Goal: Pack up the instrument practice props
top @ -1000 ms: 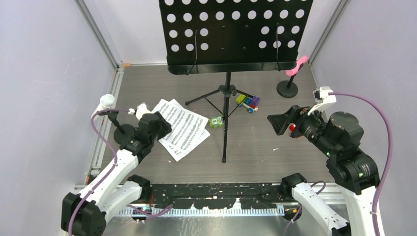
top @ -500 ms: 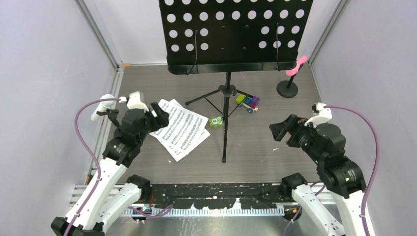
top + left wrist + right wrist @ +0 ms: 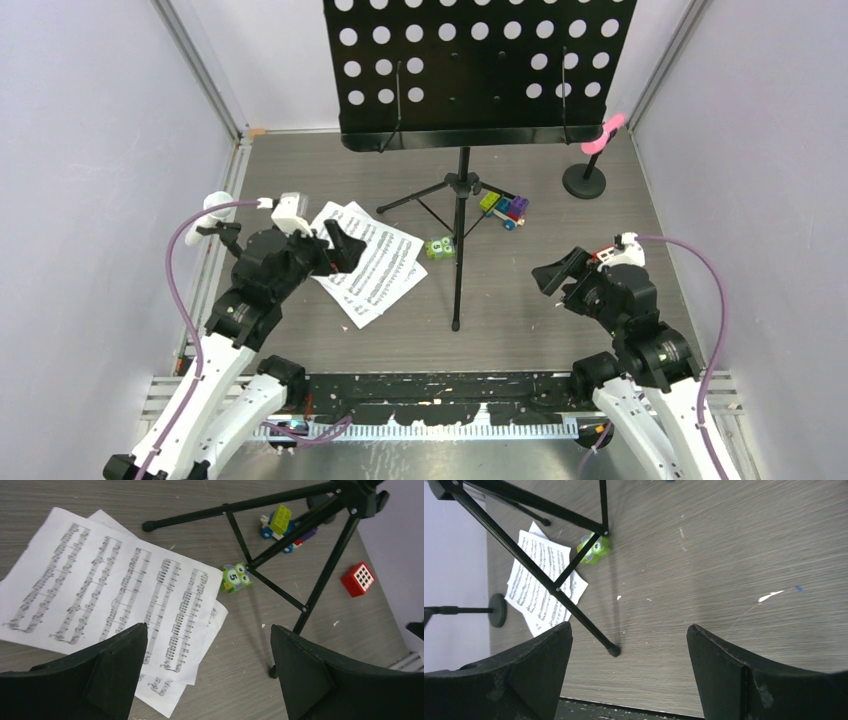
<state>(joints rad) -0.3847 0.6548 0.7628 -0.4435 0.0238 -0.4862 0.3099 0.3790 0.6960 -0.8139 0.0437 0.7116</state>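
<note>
The black perforated music desk (image 3: pixel 480 70) stands on tripod legs (image 3: pixel 459 240) at the middle back. White sheet-music pages (image 3: pixel 375 265) lie on the floor to its left. My left gripper (image 3: pixel 340 245) hovers open and empty over their left edge. In the left wrist view the left gripper (image 3: pixel 207 627) frames the pages (image 3: pixel 115 585). The white microphone (image 3: pixel 212 208) stands at the far left, its mount base hidden behind my left arm. The pink microphone (image 3: pixel 603 133) sits on a black round-based mount (image 3: pixel 584 182) at the back right. My right gripper (image 3: pixel 555 275) is open and empty, right of the tripod. In the right wrist view the right gripper (image 3: pixel 629 626) is near the tripod's near foot (image 3: pixel 613 651).
Colourful toy blocks (image 3: pixel 505 208) and a green owl block (image 3: pixel 438 248) lie by the tripod. A small red toy block lies right of the tripod. Purple walls close in left and right. A black rail runs along the near edge (image 3: pixel 440 400).
My left gripper has risen and turned, staying over the pages. My right arm has moved lower. Both stay open.
</note>
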